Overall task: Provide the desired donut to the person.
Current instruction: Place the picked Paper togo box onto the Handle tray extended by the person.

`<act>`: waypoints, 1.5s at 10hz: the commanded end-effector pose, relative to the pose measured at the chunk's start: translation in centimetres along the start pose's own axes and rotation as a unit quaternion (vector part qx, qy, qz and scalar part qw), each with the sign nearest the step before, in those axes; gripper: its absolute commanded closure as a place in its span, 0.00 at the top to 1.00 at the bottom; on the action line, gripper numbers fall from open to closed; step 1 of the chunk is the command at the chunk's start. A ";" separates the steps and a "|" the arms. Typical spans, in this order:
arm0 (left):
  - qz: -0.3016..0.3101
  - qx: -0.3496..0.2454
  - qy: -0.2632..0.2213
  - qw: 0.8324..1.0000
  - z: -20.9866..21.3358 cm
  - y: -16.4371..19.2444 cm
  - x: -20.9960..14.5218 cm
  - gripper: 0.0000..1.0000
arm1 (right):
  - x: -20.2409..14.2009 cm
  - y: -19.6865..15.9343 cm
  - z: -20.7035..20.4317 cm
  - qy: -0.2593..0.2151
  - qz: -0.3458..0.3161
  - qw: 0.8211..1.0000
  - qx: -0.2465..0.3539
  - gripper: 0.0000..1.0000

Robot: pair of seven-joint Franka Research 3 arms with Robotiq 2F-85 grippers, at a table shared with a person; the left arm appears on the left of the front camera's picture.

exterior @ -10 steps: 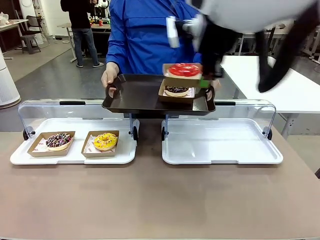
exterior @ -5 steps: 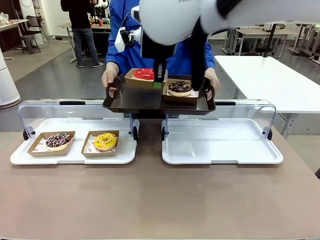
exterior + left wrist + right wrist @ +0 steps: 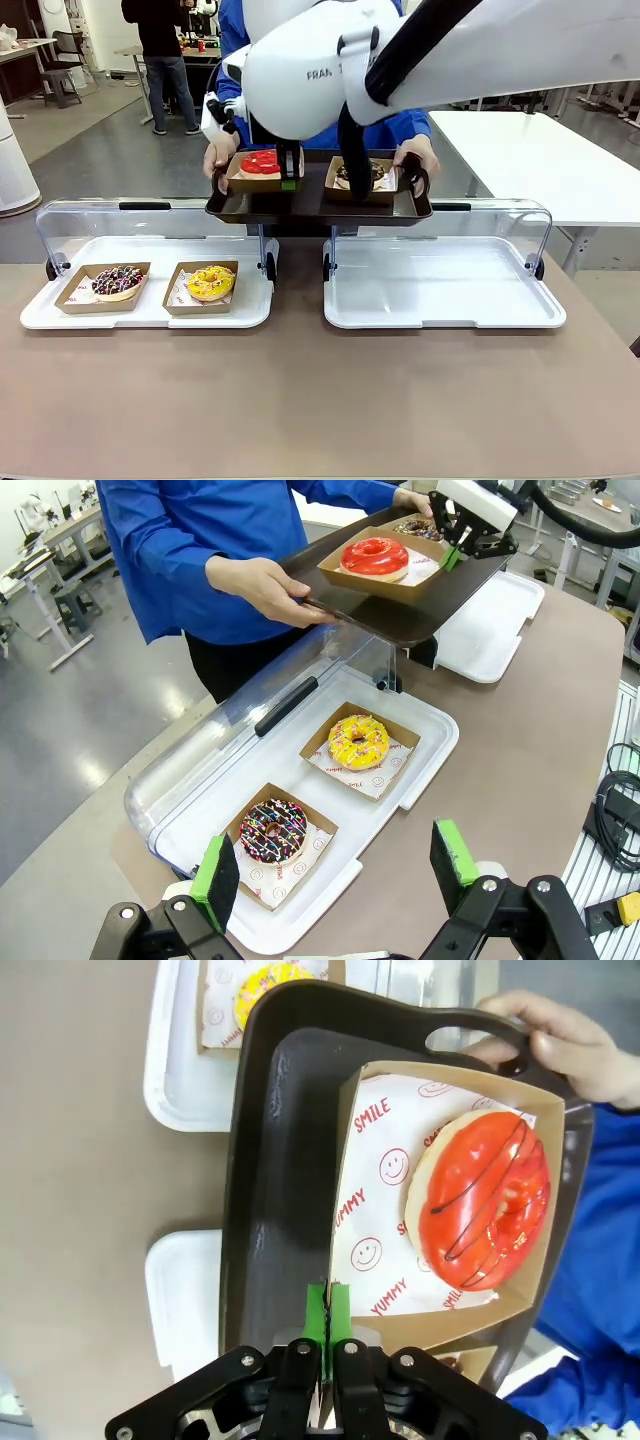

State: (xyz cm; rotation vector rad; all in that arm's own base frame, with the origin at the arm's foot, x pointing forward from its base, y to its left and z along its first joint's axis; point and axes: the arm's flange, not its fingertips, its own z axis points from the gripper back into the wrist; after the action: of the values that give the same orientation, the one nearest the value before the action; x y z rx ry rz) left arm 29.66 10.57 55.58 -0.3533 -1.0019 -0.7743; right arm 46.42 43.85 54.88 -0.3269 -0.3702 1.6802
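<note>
The person (image 3: 300, 60) in a blue jacket holds a dark serving tray (image 3: 300, 205) by both handles across the table. My right gripper (image 3: 290, 180) is shut on the rim of a cardboard box (image 3: 360, 1260) that holds a red-glazed donut (image 3: 485, 1200). The box is at the tray's left half (image 3: 280, 1140); I cannot tell whether its base rests on the tray. A chocolate donut (image 3: 358, 175) in its own box sits on the tray's right half, partly behind my arm. My left gripper (image 3: 335, 870) hangs open short of the near left display tray.
The left white display tray (image 3: 150, 310) holds a chocolate sprinkle donut (image 3: 118, 281) and a yellow donut (image 3: 210, 282) in boxes. The right display tray (image 3: 440, 290) holds nothing. Both clear lids stand open behind them. The person's hand (image 3: 560, 1040) grips the tray handle.
My right gripper has carried the red donut's box leftward and down, from above the chocolate donut to the tray's left half. The person's tray stayed in place.
</note>
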 end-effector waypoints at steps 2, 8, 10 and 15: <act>0.003 -0.004 -0.003 1.000 0.0 0.0 0.0 1.00 | 0.3 -1.0 -1.4 0.006 -0.003 1.000 -0.014 0.02; 0.003 -0.004 -0.003 1.000 0.0 0.0 0.0 1.00 | -0.8 -2.2 -2.2 0.009 -0.036 0.999 -0.003 0.62; 0.003 -0.004 -0.003 1.000 0.0 0.0 0.0 1.00 | -1.1 -2.3 -2.0 0.006 -0.046 0.999 0.005 0.65; 0.003 -0.004 -0.003 1.000 0.0 0.0 0.0 1.00 | -1.3 -1.9 -0.2 -0.011 -0.027 0.999 0.039 1.00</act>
State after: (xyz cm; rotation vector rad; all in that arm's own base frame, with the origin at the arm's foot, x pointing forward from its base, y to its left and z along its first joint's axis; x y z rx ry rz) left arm 29.66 10.57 55.57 -0.3533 -1.0018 -0.7743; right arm 48.43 43.15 55.12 -0.2713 -0.3446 1.6150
